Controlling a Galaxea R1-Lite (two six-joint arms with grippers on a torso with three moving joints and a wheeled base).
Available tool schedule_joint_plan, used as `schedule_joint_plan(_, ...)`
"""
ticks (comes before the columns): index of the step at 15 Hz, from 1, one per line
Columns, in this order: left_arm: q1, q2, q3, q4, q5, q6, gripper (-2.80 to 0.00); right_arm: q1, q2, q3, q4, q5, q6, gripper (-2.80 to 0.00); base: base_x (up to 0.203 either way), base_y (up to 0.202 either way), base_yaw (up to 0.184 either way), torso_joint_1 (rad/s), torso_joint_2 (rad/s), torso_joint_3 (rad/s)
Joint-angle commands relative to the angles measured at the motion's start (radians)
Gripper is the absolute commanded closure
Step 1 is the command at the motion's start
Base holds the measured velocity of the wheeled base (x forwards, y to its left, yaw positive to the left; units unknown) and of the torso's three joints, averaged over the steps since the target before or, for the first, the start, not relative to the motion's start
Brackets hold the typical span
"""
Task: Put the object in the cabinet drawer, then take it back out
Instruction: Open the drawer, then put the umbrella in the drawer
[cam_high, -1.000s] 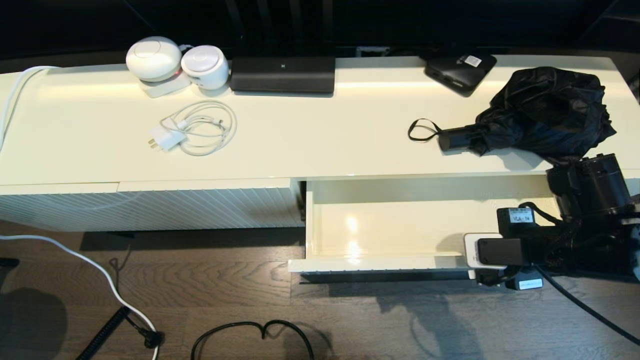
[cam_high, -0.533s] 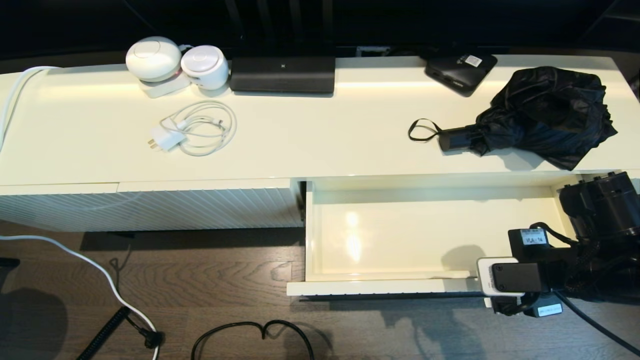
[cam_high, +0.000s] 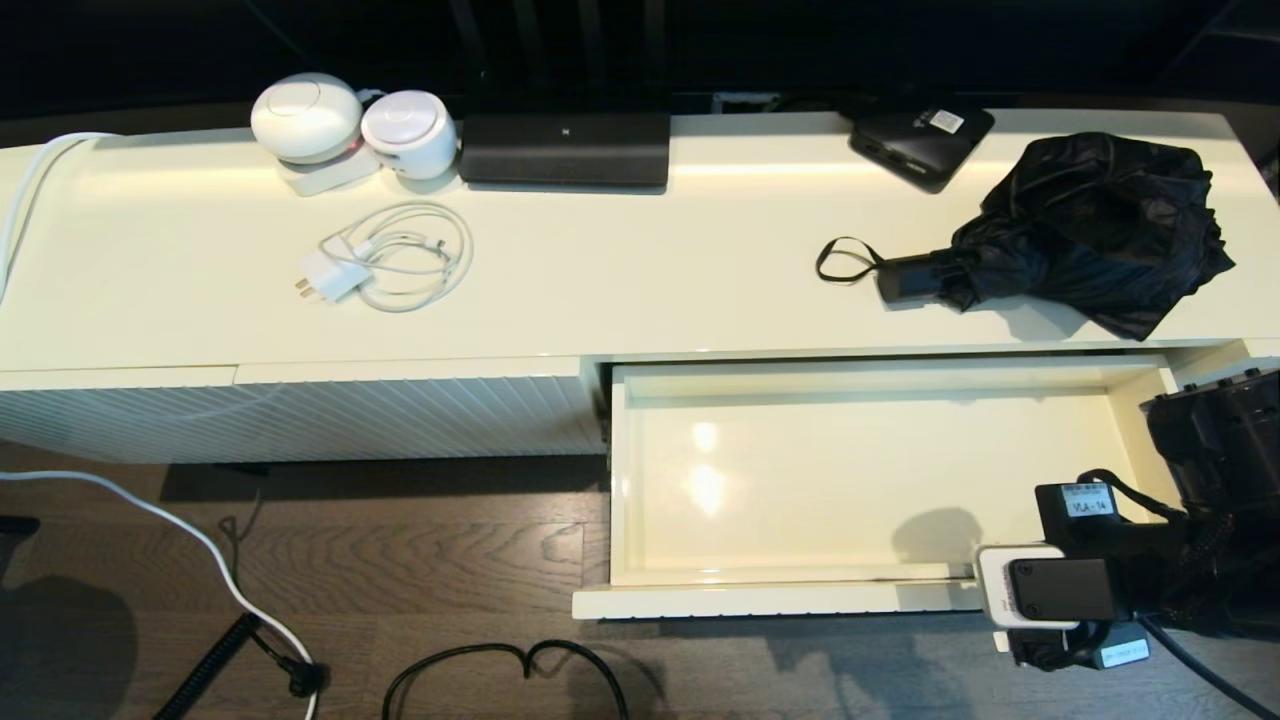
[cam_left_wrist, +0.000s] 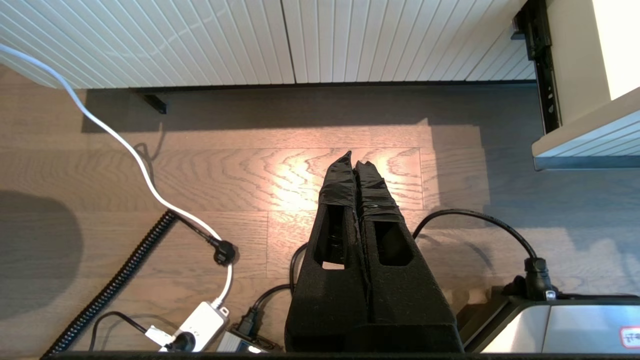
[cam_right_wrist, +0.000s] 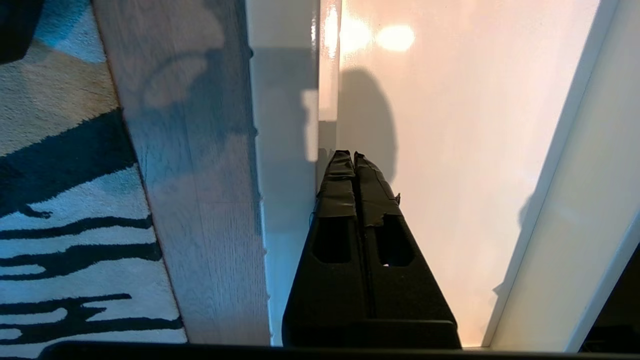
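Note:
The black folding umbrella (cam_high: 1095, 220) lies on the cabinet top at the far right, its short handle (cam_high: 908, 278) and wrist loop (cam_high: 843, 261) pointing left. Below it the cream drawer (cam_high: 760, 600) stands pulled far out, its glossy interior bare. My right gripper (cam_right_wrist: 352, 156) is shut with nothing between its fingers, its tips inside the drawer against the front wall (cam_right_wrist: 282, 150) near the right end. In the head view only that arm's wrist (cam_high: 1060, 590) shows there. My left gripper (cam_left_wrist: 354, 157) hangs shut over the wooden floor, away from the drawer.
On the cabinet top sit two white round devices (cam_high: 307, 117), a long black bar (cam_high: 565, 148), a flat black box (cam_high: 921, 140) and a white charger with cable (cam_high: 390, 262). A ribbed panel (cam_high: 300, 415) is left of the drawer. Cables (cam_high: 500, 665) lie on the floor.
The drawer has slid further out toward me, and my right arm has drawn back with it. The umbrella and the left arm have not moved.

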Motion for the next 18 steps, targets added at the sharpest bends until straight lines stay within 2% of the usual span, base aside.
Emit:
schedule_joint_plan(1, 0.000, -0.003, -0.002, 0.000, 0.000, -0.001, 0.00, 0.001, -0.045, -0.036, -0.005, 0.010, -0.003, 0.00, 0.000, 0.000, 0.000, 0.000, 0.00, 0.000)
schedule_joint_plan(4, 0.000, -0.003, -0.002, 0.000, 0.000, -0.001, 0.00, 0.001, -0.098, -0.114, 0.066, 0.013, 0.001, 0.00, 0.000, 0.000, 0.000, 0.000, 0.00, 0.000)
schedule_joint_plan(6, 0.000, -0.003, 0.000, 0.000, 0.000, -0.001, 0.00, 0.005, -0.111, -0.154, 0.075, 0.011, 0.048, 0.00, 0.000, 0.000, 0.000, 0.000, 0.00, 0.000)
schedule_joint_plan(9, 0.000, -0.003, -0.002, 0.000, 0.000, -0.001, 0.00, 0.056, -0.098, -0.232, 0.065, -0.010, 0.231, 0.00, 0.000, 0.000, 0.000, 0.000, 0.00, 0.000)
schedule_joint_plan(12, 0.000, -0.003, -0.002, 0.000, 0.000, -0.001, 0.00, 0.110, -0.060, -0.333, 0.044, -0.089, 0.427, 0.00, 0.000, 0.000, 0.000, 0.000, 0.00, 0.000)
schedule_joint_plan(16, 0.000, -0.003, -0.001, 0.000, 0.000, -0.001, 0.00, 0.096, -0.024, -0.371, -0.024, -0.114, 0.534, 0.00, 0.000, 0.000, 0.000, 0.000, 0.00, 0.000)
schedule_joint_plan(18, 0.000, -0.003, -0.002, 0.000, 0.000, -0.001, 0.00, 0.095, -0.013, -0.394, -0.050, -0.138, 0.561, 0.00, 0.000, 0.000, 0.000, 0.000, 0.00, 0.000)
